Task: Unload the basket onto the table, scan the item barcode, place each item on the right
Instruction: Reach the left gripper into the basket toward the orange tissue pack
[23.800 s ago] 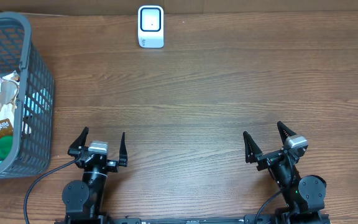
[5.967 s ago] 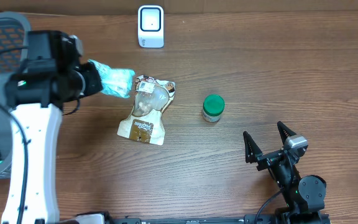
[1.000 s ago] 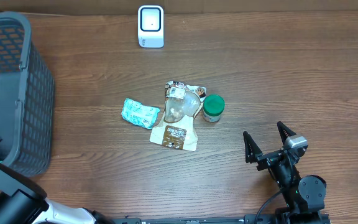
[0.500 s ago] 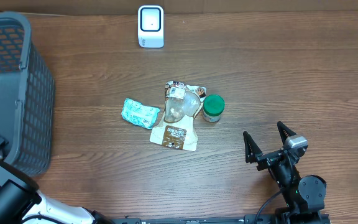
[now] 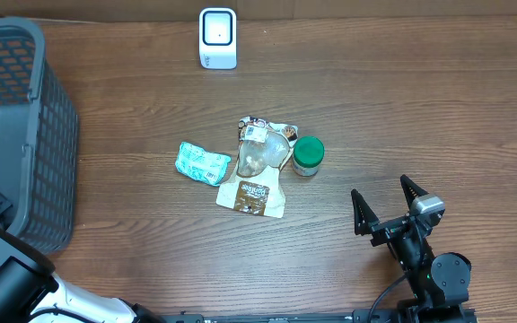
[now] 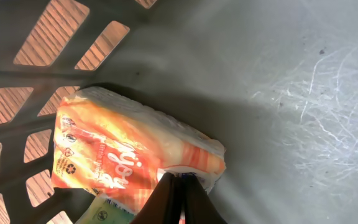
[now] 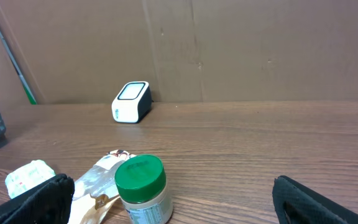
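White script on orange packet (image 6: 123,155) upside down, unreadable, brown pouch (image 5: 251,196) label too small to read

Loses the basket (image 5: 25,135) past the left edge of the overhead view, and most of the left arm (image 5: 7,287) past the bottom corner. Cannot read the print on the brown pouch (image 5: 254,175) or the teal packet (image 5: 203,163) from above.

In the left wrist view, cuts off the orange packet (image 6: 123,155) and the left gripper (image 6: 178,178) at the bottom edge. Closed tips at the packet's edge, pinching or merely touching: cannot tell. Shows only a sliver of a green-edged wrapper (image 6: 107,214) under the packet.

In the right wrist view, blurs the fingers (image 7: 39,199) of the right gripper (image 7: 173,178) in the lower corners. Crops the jar (image 7: 140,186) at its base and hides part of the pouch behind it.
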{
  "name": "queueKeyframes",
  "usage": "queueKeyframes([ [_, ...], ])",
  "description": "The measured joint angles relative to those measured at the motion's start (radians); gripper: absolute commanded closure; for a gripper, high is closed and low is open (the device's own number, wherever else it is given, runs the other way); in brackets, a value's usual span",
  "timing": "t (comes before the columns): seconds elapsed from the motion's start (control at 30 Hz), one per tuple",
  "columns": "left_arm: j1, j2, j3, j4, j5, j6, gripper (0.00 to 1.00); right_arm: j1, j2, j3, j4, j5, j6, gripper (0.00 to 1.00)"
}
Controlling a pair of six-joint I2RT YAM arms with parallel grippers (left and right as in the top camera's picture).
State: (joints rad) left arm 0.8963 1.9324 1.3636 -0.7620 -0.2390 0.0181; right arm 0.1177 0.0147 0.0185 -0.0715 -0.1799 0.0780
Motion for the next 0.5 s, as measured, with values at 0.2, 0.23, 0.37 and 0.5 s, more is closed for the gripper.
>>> queueKeyframes([
  [0.2,-0.010,0.000,0.017,-0.053,0.000,0.000,0.96,0.000,0.000,0.000,0.000,0.000,0.000,0.00],
  [0.23,-0.013,0.000,0.026,-0.068,0.003,0.000,0.96,0.000,0.000,0.000,0.000,0.000,0.000,0.00],
  [0.37,-0.045,0.001,0.098,-0.112,0.035,0.000,0.96,0.000,0.000,0.000,0.000,0.000,0.000,0.00],
  [0.5,-0.093,0.001,0.175,-0.123,0.072,0.000,0.96,0.000,0.000,0.000,0.001,0.000,0.000,0.00],
])
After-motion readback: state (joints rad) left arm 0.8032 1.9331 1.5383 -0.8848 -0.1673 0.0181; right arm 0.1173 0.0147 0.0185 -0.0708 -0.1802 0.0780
